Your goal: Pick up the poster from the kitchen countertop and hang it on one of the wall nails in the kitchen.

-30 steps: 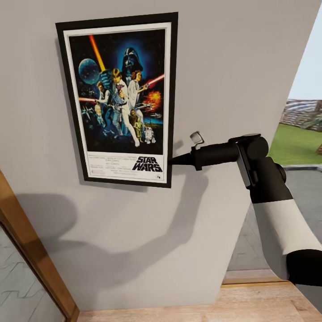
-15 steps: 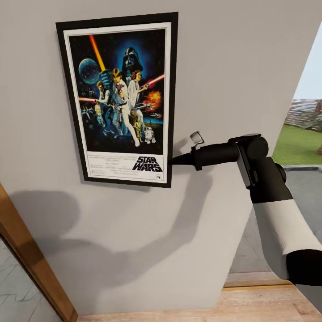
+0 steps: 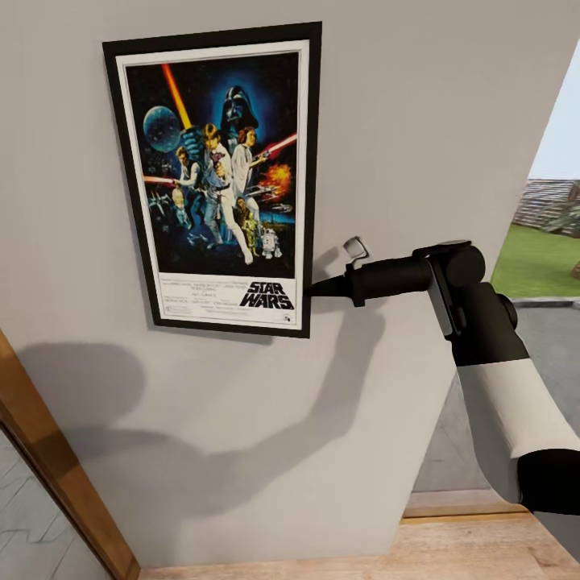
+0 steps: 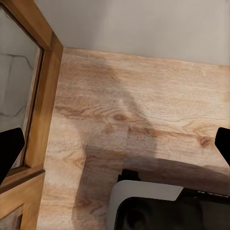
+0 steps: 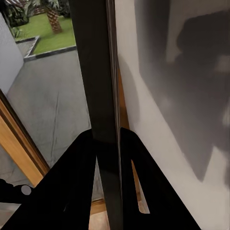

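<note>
The black-framed Star Wars poster (image 3: 216, 177) is held upright just off the pale-grey wall (image 3: 403, 105). My right gripper (image 3: 312, 287) is shut on the poster's lower right edge, arm stretched in from the right. In the right wrist view the poster's dark frame edge (image 5: 98, 86) runs between the black fingers (image 5: 76, 182), close along the wall. The wall nail is hidden behind the poster, and the kitchen countertop is out of view. My left gripper (image 4: 115, 146) hangs open over the wood floor (image 4: 134, 110), holding nothing.
A wooden door frame (image 3: 48, 467) with glass runs along the lower left. The wall ends at the right, where an opening (image 3: 544, 242) shows grass and paving outside. My own base (image 4: 163, 206) shows in the left wrist view, on the floor.
The head view has shifted a little, so the door frame and the outside opening sit slightly differently. The poster and my right gripper have moved with my body relative to the wall.
</note>
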You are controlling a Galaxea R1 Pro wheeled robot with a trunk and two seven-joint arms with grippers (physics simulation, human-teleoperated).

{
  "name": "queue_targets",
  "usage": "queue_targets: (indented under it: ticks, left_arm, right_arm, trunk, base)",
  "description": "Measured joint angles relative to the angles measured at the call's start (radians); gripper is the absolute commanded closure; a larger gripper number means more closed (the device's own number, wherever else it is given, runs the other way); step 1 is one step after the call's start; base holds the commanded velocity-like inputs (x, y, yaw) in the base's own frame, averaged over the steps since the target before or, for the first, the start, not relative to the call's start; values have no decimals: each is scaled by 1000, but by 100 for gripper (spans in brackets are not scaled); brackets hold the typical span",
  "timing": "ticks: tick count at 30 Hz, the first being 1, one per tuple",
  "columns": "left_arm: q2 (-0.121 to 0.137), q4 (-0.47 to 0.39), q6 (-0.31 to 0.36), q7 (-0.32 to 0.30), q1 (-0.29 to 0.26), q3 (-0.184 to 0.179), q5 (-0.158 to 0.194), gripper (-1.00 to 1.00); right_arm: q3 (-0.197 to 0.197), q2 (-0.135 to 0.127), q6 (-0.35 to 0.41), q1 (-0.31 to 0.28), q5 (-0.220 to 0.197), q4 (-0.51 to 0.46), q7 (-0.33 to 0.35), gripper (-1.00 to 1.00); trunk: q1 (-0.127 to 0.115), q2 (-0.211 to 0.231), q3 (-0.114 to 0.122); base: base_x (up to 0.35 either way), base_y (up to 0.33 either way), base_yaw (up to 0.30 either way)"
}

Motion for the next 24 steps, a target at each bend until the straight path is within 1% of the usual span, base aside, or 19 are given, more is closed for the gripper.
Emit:
queue_targets:
  ticks: [14, 18, 19, 20, 21, 22, 23, 24]
  left_arm:
    - [0, 0, 0, 0, 0, 0, 0, -100]
    - [7, 3, 1, 0, 0, 0, 1, -100]
    - [8, 4, 1, -1, 0, 0, 1, -100]
    - [9, 4, 1, -1, 0, 0, 1, -100]
    - [9, 4, 1, -1, 0, 0, 1, -100]
    - [10, 4, 1, -1, 0, 0, 1, -100]
    - [10, 4, 1, -1, 0, 0, 1, -100]
    - [10, 5, 1, -1, 0, 0, 1, -100]
  right_arm:
    - [0, 0, 0, 0, 0, 0, 0, 100]
    - [-1, 0, 0, 0, 0, 0, 0, 100]
    - [133, -3, -141, 2, -162, -90, 70, 100]
    - [122, -6, -135, 0, -149, -74, 66, 100]
    - [119, -9, -134, 1, -153, -71, 61, 100]
    - [113, -1, -202, 2, -123, -8, 71, -100]
    - [13, 0, -9, 0, -3, 0, 1, -100]
    - [-1, 0, 1, 0, 0, 0, -1, -100]
  trunk:
    - [0, 0, 0]
    - [0, 0, 0]
    - [0, 1, 0]
    - [0, 1, 0]
    - [0, 1, 0]
    - [0, 1, 0]
    - [0, 0, 0]
    - [0, 0, 0]
  base:
    - [0, 0, 0]
    - [139, 0, 0]
    - [247, 0, 0]
    - [195, 0, 0]
    - [125, 0, 0]
    - [100, 0, 0]
    - [51, 0, 0]
    - [33, 0, 0]
